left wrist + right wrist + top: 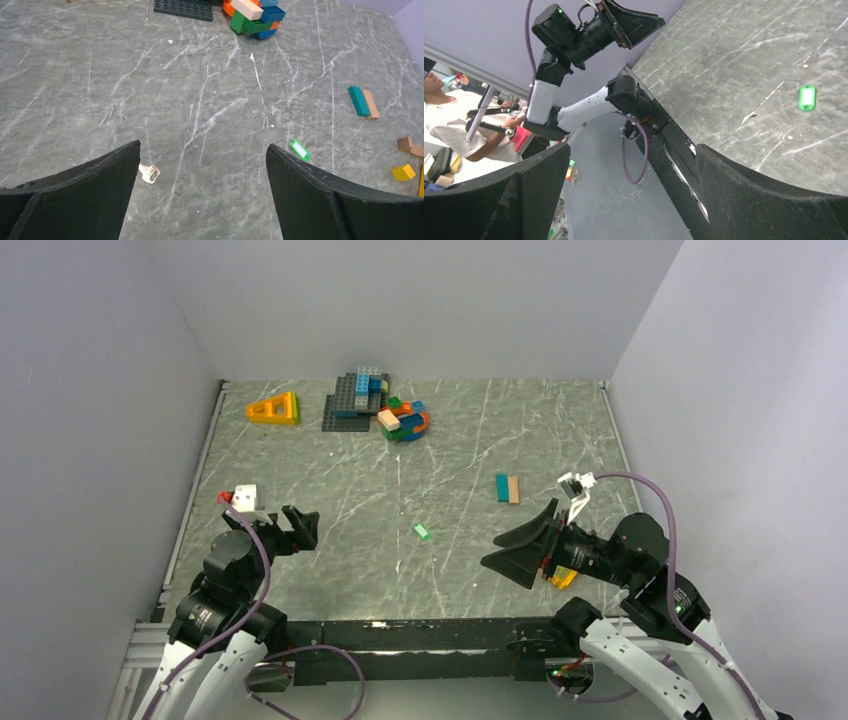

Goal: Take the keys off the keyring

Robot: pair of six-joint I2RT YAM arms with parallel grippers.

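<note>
A small silver key (149,173) lies flat on the grey marble table (460,440), just beside the left finger of my left gripper (203,146). A green key tag (299,150) lies on its own to the right; it also shows in the top view (422,531) and in the right wrist view (807,97). I cannot make out a ring. My left gripper (303,527) is open and empty, well above the table's near left. My right gripper (492,549) is open and empty at the near right, turned toward the left arm (574,35).
A dark baseplate (350,405) and a pile of coloured bricks (403,420) sit at the back, with an orange wedge (275,408) to their left. Teal and tan bricks (508,488) lie at mid right. A white block (243,497) is by the left arm and a yellow brick (563,578) under the right.
</note>
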